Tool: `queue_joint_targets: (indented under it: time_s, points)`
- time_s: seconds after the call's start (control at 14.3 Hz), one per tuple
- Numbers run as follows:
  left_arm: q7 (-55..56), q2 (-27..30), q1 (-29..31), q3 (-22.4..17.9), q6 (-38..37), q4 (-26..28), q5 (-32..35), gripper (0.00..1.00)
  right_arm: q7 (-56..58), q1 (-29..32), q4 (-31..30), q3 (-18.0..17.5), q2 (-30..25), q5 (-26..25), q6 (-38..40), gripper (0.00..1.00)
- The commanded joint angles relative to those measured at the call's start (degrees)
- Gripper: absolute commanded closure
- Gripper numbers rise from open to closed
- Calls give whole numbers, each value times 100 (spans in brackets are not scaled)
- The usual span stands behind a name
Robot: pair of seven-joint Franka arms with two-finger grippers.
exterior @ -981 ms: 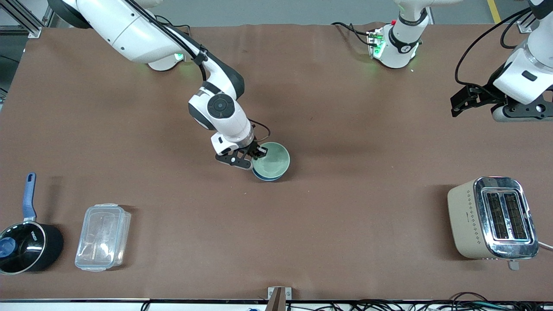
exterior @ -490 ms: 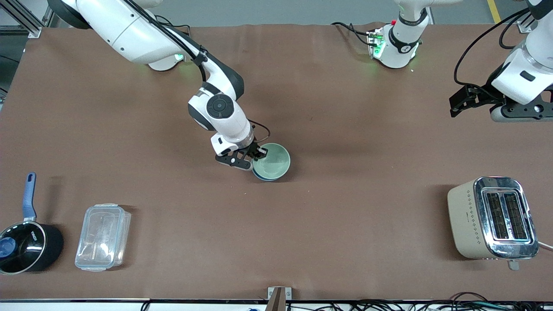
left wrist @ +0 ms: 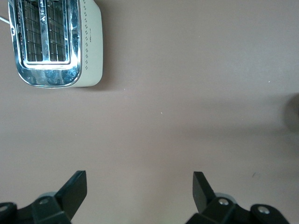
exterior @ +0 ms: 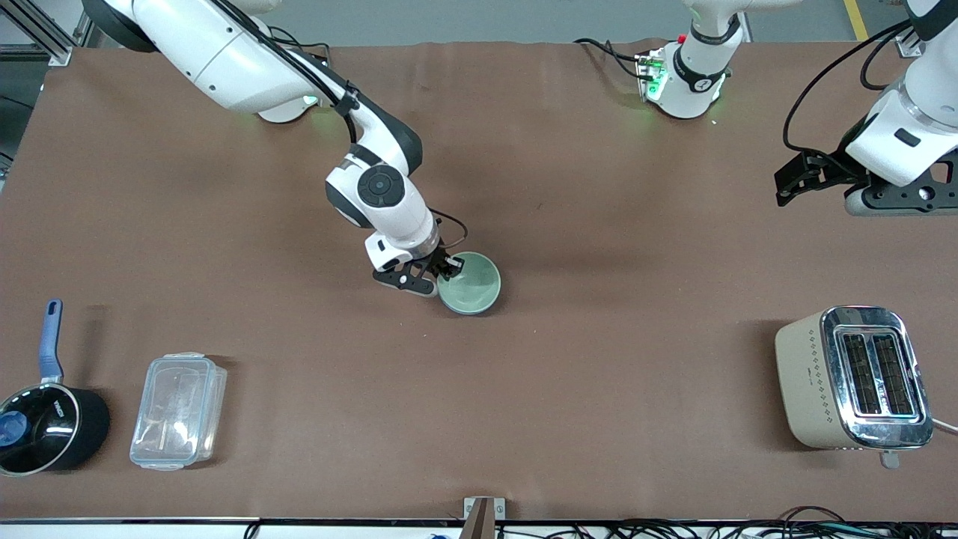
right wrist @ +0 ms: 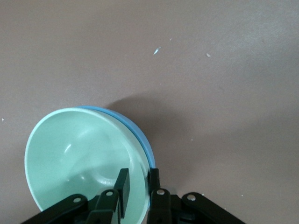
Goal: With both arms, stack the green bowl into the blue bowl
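Observation:
The pale green bowl [exterior: 471, 284] sits nested in the blue bowl in the middle of the table. In the front view the blue bowl is hidden under it. In the right wrist view only a thin blue rim [right wrist: 137, 131] shows round the green bowl [right wrist: 74, 154]. My right gripper [exterior: 447, 266] is opening at the green bowl's rim on the side toward the right arm's end, one finger inside and one outside [right wrist: 138, 176]. My left gripper [exterior: 787, 180] waits open and empty in the air over bare table at the left arm's end [left wrist: 139, 179].
A beige toaster [exterior: 846, 378] stands at the left arm's end, nearer the camera, and shows in the left wrist view [left wrist: 51, 42]. A black saucepan with a blue handle [exterior: 45, 427] and a clear plastic container [exterior: 178, 410] lie at the right arm's end.
The green bowl has sunk lower into the blue bowl, whose rim no longer shows in the front view. My left gripper has barely moved.

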State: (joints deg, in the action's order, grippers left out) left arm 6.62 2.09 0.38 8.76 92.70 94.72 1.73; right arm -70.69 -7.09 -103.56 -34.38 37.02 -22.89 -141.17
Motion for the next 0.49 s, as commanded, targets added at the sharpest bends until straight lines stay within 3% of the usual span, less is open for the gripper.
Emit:
queue_joint_targets:
  time_s: [0.0,0.14,0.28,0.42]
  points:
    - [-91,-7,-12,-15,72,-6,-94,0,-111,146,46,-77,43,-198,28,75]
    - [-82,-15,-21,-15,72,-6,-94,0,-85,198,55,-77,-27,-190,45,65]
    - [-91,-24,-29,-6,81,-15,-85,0,3,339,55,-77,-403,-181,167,38]
    - [-91,-33,-29,-6,81,-15,-85,0,317,418,72,-60,-799,-181,780,20]
